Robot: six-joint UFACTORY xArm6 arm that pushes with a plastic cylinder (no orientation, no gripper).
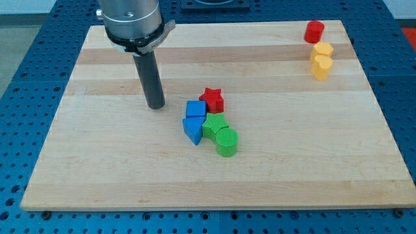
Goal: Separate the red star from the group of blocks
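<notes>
No pincer is fitted, so none can be judged wide or narrow; my tip (156, 105) is set at nine o'clock of the cluster, apart. Blue cube (195, 109) touches red star (212, 99) at the star's eight o'clock. A rightward push risks dragging the cube along.

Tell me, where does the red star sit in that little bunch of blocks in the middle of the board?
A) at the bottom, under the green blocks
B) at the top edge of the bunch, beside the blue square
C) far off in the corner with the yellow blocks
B: the red star lies at the top of the bunch, against the blue square block, with my tip off to the view's left of them.
</notes>
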